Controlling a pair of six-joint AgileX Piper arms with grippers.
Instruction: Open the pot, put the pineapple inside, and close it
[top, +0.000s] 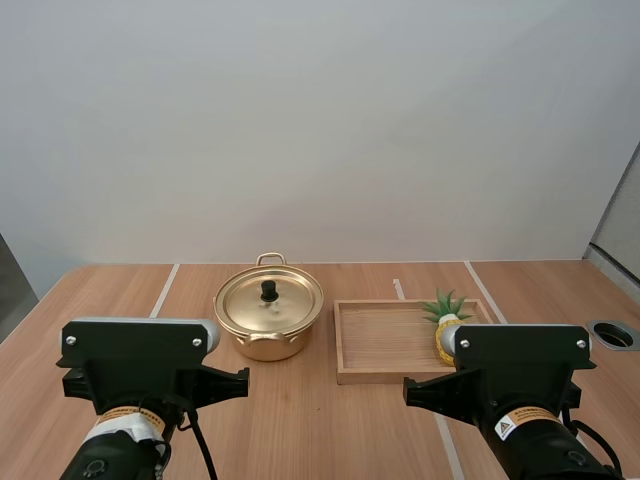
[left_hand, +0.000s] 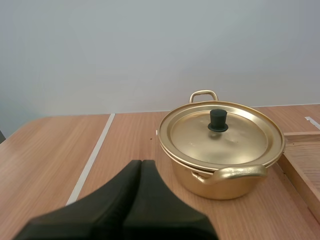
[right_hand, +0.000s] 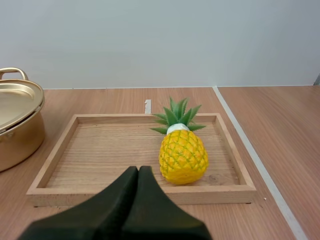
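Note:
A gold pot stands at the table's middle with its lid on, a black knob on top. To its right a wooden tray holds a small yellow pineapple with green leaves, lying near the tray's right side. My left gripper is shut on nothing, its fingers together as one dark wedge, well short of the pot. My right gripper is likewise shut on nothing, just in front of the tray's near rim.
Pale lines run across the wooden table. A round grey-rimmed hole sits at the table's right edge. Both arm bases stand along the near edge.

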